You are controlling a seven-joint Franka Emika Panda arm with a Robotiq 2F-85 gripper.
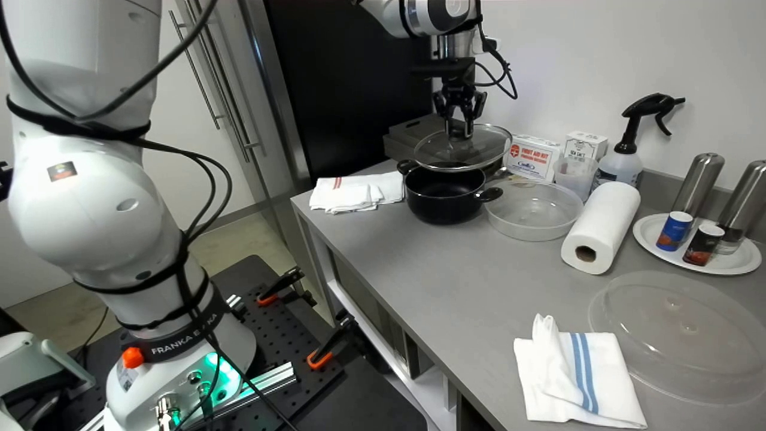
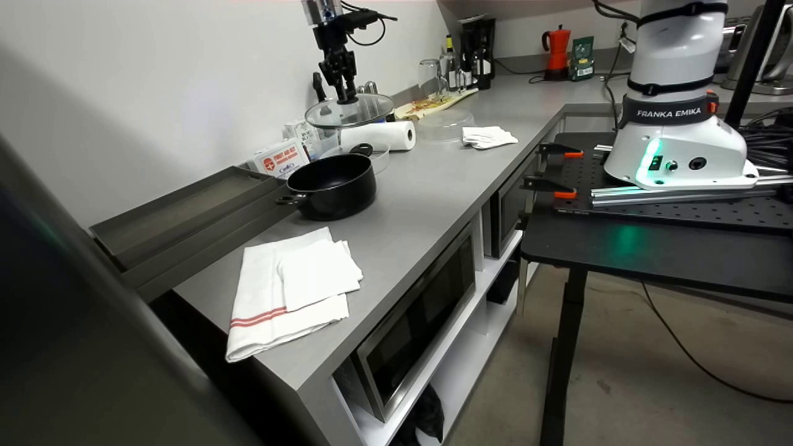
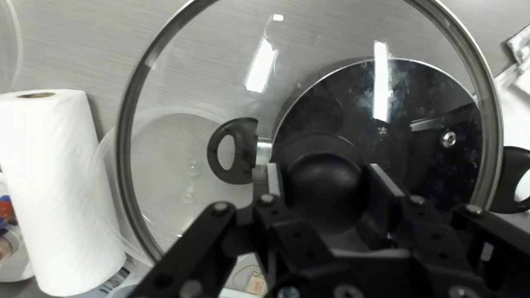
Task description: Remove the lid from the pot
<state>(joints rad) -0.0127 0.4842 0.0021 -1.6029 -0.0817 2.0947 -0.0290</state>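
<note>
The lid, clear glass with a metal rim, hangs raised above the black pot (image 1: 443, 202) in both exterior views (image 1: 491, 146) (image 2: 373, 111). My gripper (image 1: 459, 127) is shut on the lid's dark knob (image 3: 325, 186); it also shows in an exterior view (image 2: 347, 96). In the wrist view (image 3: 325, 176) a finger stands on each side of the knob. The lid (image 3: 198, 78) is apart from the pot and shifted toward the paper towel side. The pot (image 2: 341, 195) stands upright on the counter with its top uncovered.
A clear round container (image 1: 532, 218) stands beside the pot, with a paper towel roll (image 1: 600, 227) beyond it. Grey trays (image 2: 186, 217), a first aid box (image 1: 531, 157) and the wall stand behind. A folded white towel (image 1: 356, 191) lies by the pot. A large clear cover (image 1: 682, 335) lies nearer.
</note>
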